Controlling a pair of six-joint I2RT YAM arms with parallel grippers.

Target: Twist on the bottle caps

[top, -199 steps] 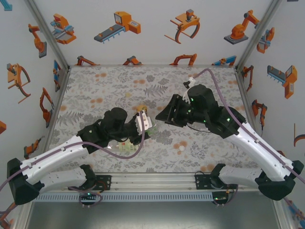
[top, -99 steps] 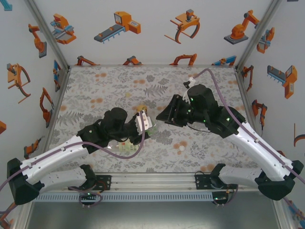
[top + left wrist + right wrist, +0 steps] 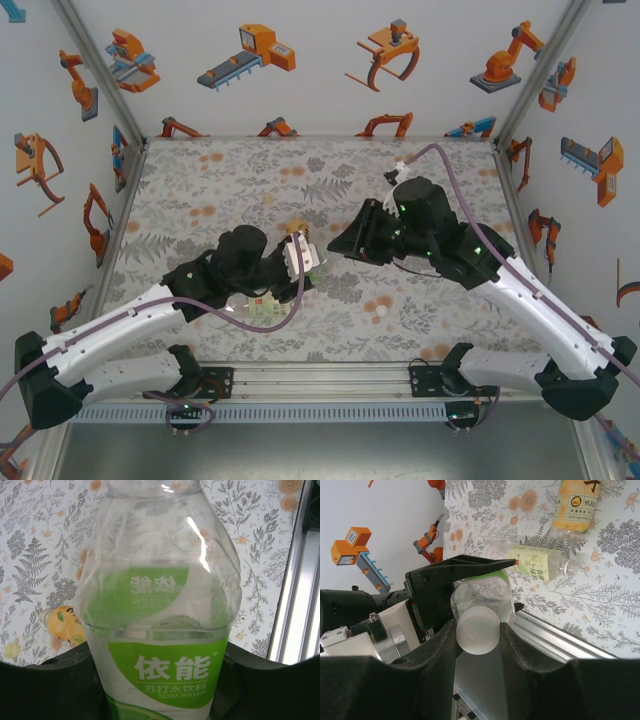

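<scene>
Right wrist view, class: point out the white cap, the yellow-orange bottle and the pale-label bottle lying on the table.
white cap (image 3: pixel 476 631), right wrist view, on its round end face.
yellow-orange bottle (image 3: pixel 575 504), right wrist view, on its label.
pale-label bottle (image 3: pixel 536 562), right wrist view, on its label.

Your right jaws are filled by the white cap (image 3: pixel 476 630), with the green-label bottle (image 3: pixel 487 591) and the left jaws directly ahead (tight there). Past them the pale-label bottle (image 3: pixel 535 562) and the yellow-orange bottle (image 3: pixel 575 505) lie on the worktop (image 3: pixel 200 190), which is open beyond both jaws.

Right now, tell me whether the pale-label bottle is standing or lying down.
Lying down: the pale-label bottle rests sideways on the table.
</scene>
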